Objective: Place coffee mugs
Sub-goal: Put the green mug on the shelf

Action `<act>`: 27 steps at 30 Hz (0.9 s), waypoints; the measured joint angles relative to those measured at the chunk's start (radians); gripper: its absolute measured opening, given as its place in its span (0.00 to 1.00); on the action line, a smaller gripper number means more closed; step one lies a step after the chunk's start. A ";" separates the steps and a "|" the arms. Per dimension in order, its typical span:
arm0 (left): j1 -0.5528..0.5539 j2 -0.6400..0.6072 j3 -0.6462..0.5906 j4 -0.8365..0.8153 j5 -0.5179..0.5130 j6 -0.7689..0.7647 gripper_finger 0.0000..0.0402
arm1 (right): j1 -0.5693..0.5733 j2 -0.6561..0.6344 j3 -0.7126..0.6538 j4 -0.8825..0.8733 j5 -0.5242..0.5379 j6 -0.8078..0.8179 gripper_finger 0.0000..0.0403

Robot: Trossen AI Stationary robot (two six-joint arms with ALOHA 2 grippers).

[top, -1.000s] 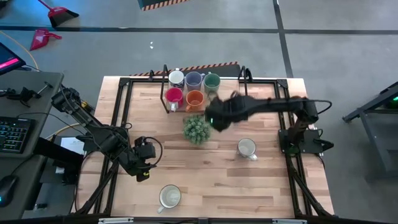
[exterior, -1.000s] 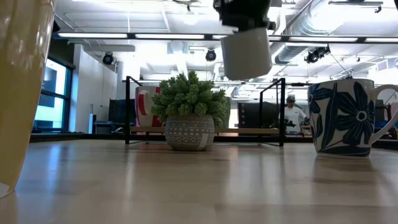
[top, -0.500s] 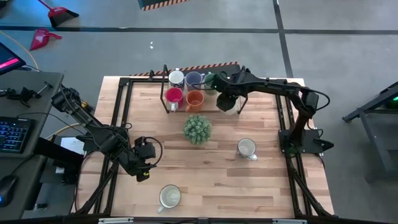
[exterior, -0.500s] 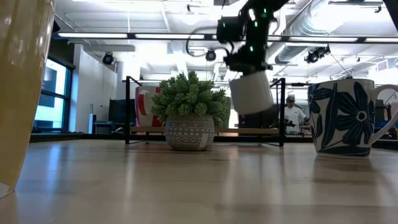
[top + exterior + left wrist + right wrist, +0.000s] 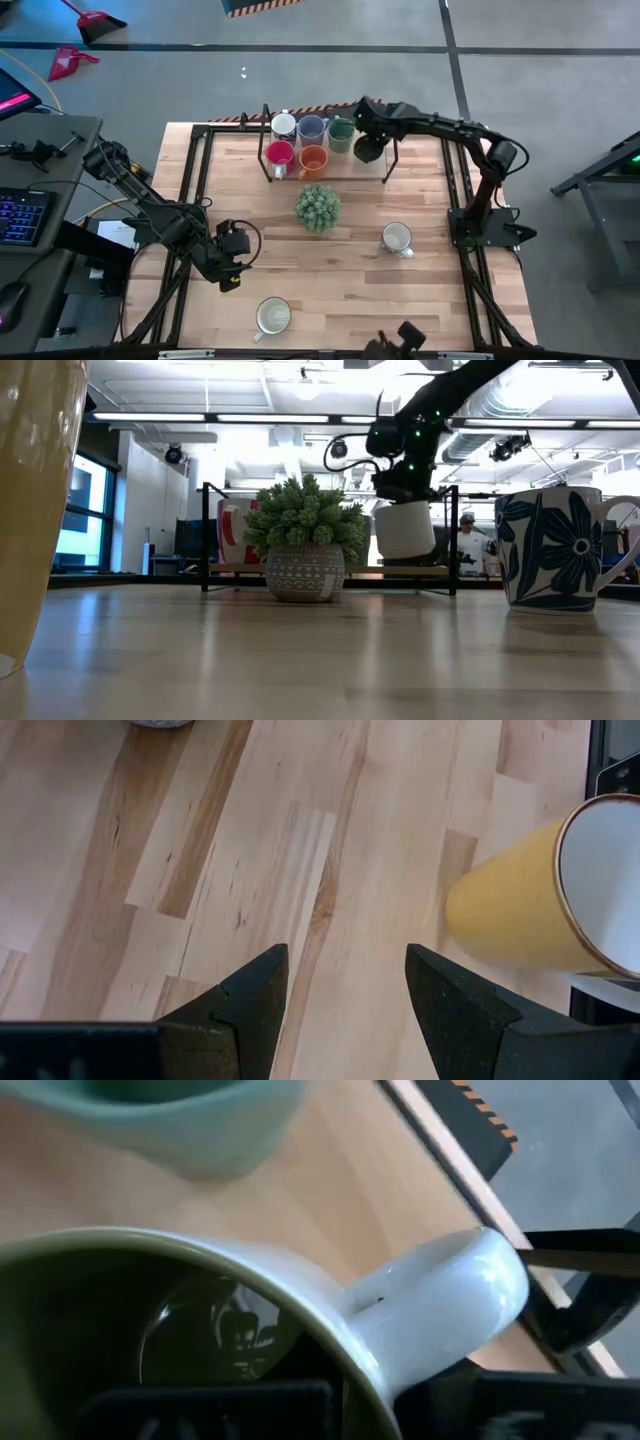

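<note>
My right gripper point(image 5: 367, 150) is shut on a white mug with an olive-green inside point(image 5: 405, 528), over the right part of the black rack point(image 5: 390, 150) at the table's far side, beside the green mug point(image 5: 341, 130). White point(image 5: 284, 126), pale blue point(image 5: 311, 127), red point(image 5: 280, 154) and orange point(image 5: 313, 158) mugs stand in the rack. A blue-flowered mug point(image 5: 397, 238) and a cream-yellow mug point(image 5: 272, 316) stand on the table. My left gripper point(image 5: 228, 262) is open and empty near the table's left front, the yellow mug point(image 5: 530, 900) ahead of it. My right gripper holds the mug by its rim beside the handle's root point(image 5: 350, 1315), coming from above. One finger seems to be inside the mug and one outside, but the gripper hides the contact. The mug hangs below it, mouth up, clear of the table point(image 5: 405, 550).
A round spiky green plant in a patterned pot point(image 5: 316, 207) stands at mid-table, just in front of the rack. The rack's black posts point(image 5: 455, 540) rise beside the held mug. Bare wood lies between the plant and the two loose mugs.
My right gripper has carried the white mug from beside the plant toward the table's far edge and a little right, and down, to a spot over the rack next to the green mug. The mug has stayed mouth up and clear of the table.
</note>
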 joint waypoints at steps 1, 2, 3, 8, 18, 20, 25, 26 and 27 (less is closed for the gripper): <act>0.000 0.000 0.000 0.000 0.000 -0.002 0.47 | -0.016 0.000 0.000 0.005 -0.011 -0.008 0.02; 0.000 0.000 0.000 0.000 0.000 -0.003 0.47 | -0.032 0.000 0.000 0.011 -0.023 -0.022 0.02; 0.000 0.000 0.000 0.001 0.000 -0.008 0.47 | -0.043 0.000 0.000 0.021 -0.032 -0.025 0.02; 0.000 0.000 0.000 0.001 -0.001 -0.018 0.47 | -0.087 0.000 -0.001 0.087 -0.064 -0.067 0.02; 0.000 0.000 0.000 0.001 -0.004 -0.019 0.47 | -0.127 0.000 -0.001 0.122 -0.127 -0.203 0.02; 0.000 0.000 0.000 0.002 -0.006 -0.019 0.47 | -0.130 0.000 -0.001 0.122 -0.130 -0.232 0.02; 0.000 0.000 0.000 0.003 -0.022 -0.019 0.47 | -0.130 0.000 0.000 0.129 -0.148 -0.325 0.02; 0.000 0.000 0.000 0.003 -0.024 -0.019 0.47 | -0.130 0.000 -0.001 0.133 -0.155 -0.337 0.02; 0.000 0.000 0.000 0.003 -0.024 -0.019 0.47 | -0.130 0.000 -0.001 0.138 -0.159 -0.344 0.02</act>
